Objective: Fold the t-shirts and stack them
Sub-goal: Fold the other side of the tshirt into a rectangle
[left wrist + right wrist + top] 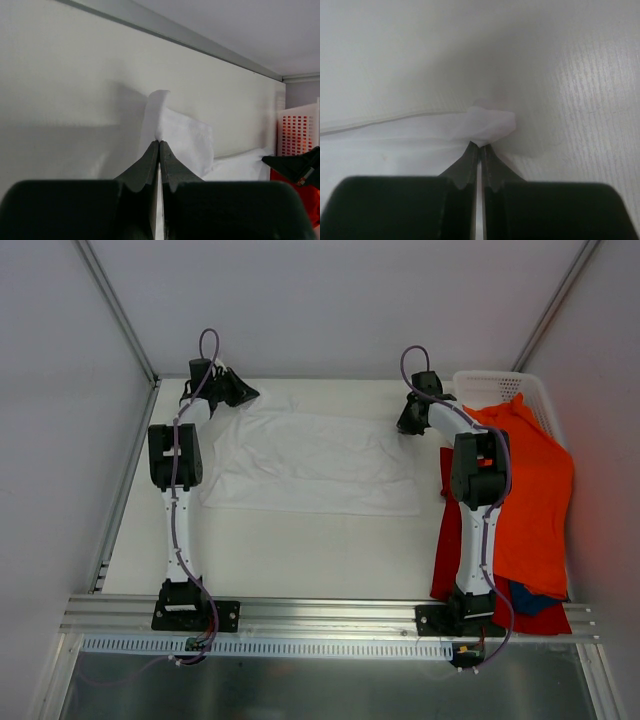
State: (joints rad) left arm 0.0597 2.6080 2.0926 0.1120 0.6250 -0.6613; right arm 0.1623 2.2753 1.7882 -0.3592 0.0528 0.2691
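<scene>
A white t-shirt (310, 460) lies spread across the middle of the table. At its far left corner my left gripper (243, 395) is shut on the cloth; the left wrist view has the white t-shirt (182, 137) pinched at the fingertips of the left gripper (159, 141). At the far right corner my right gripper (408, 425) is shut on the shirt too, and the right wrist view shows a fold of the white t-shirt (490, 125) caught in the right gripper (480, 145). An orange t-shirt (530, 490) lies at the right over a red one (447, 550).
A white mesh basket (500, 390) stands at the back right corner, partly under the orange cloth. Something dark blue (530, 598) shows under the orange shirt near the front rail. Enclosure walls close in the back and both sides.
</scene>
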